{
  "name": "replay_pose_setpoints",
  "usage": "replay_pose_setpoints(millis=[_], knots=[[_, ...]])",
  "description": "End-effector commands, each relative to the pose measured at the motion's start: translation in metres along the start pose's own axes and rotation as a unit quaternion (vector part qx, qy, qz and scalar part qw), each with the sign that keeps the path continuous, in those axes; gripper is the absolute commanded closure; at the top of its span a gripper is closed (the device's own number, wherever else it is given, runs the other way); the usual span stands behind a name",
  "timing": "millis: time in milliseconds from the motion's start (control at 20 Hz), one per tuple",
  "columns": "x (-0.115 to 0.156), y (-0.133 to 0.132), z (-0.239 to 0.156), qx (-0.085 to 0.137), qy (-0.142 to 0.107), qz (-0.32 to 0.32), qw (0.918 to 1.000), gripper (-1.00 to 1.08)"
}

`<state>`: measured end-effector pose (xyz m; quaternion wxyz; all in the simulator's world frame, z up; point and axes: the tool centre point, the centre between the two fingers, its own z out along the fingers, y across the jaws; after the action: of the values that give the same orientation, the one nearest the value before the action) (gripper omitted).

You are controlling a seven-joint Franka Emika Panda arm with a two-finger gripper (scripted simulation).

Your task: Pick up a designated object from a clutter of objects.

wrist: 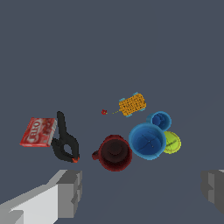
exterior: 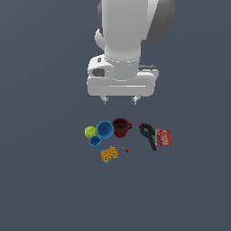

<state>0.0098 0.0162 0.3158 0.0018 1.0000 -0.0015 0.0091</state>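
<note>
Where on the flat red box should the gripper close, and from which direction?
Probably from straight above, closing across the red box's two long edges. It lies flat, so only its thin edges give purchase. The black clamp lies right against one side, so a finger there has little room. The gripper hangs open above the clutter.

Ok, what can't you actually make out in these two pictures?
- Red box lettering: too small in the exterior view, angled and blurry in the wrist view.
- Tiny red item near the orange-yellow block: too small to identify in either view.
- Gripper: the wrist view's edges cut off both fingers.
- Arm above the wrist: cut off at the exterior view's top edge.
</note>
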Motion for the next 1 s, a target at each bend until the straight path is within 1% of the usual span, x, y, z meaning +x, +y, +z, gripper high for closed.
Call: replay_pose_setpoints(millis=[0, 400, 650, 800, 950], knots=[[0.000, 0.000, 0.000, 0.000, 0.000, 0.000, 1.0000, -0.92], [0.007, -0.007, 0.006, 0.011, 0.000, 0.013, 0.9999, -0.92], [0.007, -0.008, 0.007, 0.011, 0.000, 0.013, 0.9999, -0.92], [0.009, -0.014, 0.013, 0.011, 0.000, 0.013, 0.9999, -0.92], [0.012, -0.026, 0.024, 0.010, -0.001, 0.013, 0.9999, -0.92]])
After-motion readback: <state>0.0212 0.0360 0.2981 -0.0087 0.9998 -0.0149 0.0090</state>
